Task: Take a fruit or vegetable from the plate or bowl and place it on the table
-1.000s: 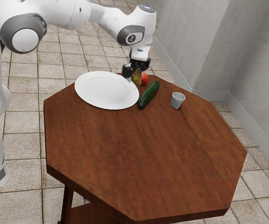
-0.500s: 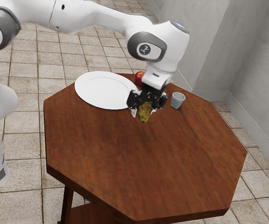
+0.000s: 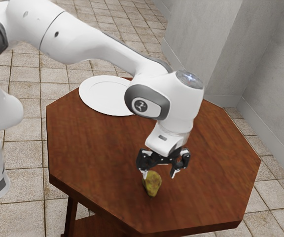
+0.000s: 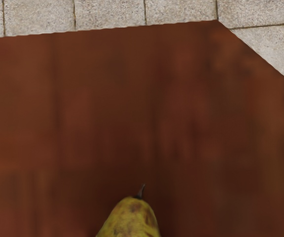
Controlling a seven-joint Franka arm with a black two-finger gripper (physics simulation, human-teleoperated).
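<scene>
Pale stone floor tiles (image 3: 26,160) and a plain grey wall (image 3: 196,49) surround the red-brown, eight-sided wooden table (image 3: 92,153). The white, jointed arm (image 3: 92,42) now reaches farther over it than half a second ago, well away from the wide white oval plate (image 3: 102,96).

The main change is at the black two-finger gripper (image 3: 159,175): the mottled yellow-green pear (image 3: 152,184) sat between its fingers in the earlier exterior picture, and now the jaws stand spread, with no grip across the fruit. The pear is just under the hand, over the near part of the tabletop, closer to the finger on the exterior view's left; whether it brushes that finger I cannot tell. The wrist view has its tapered end and dark stem against the brown wood, inward of the table's edge.

For the task, this looks like the release, and the work seems all but done. Whether the pear already bears on the wood or is dropping the last little way is unclear. The next move likely calls for a straight lift with the fingers wide, since a sideways drift could nudge the rounded fruit and set it rolling.
</scene>
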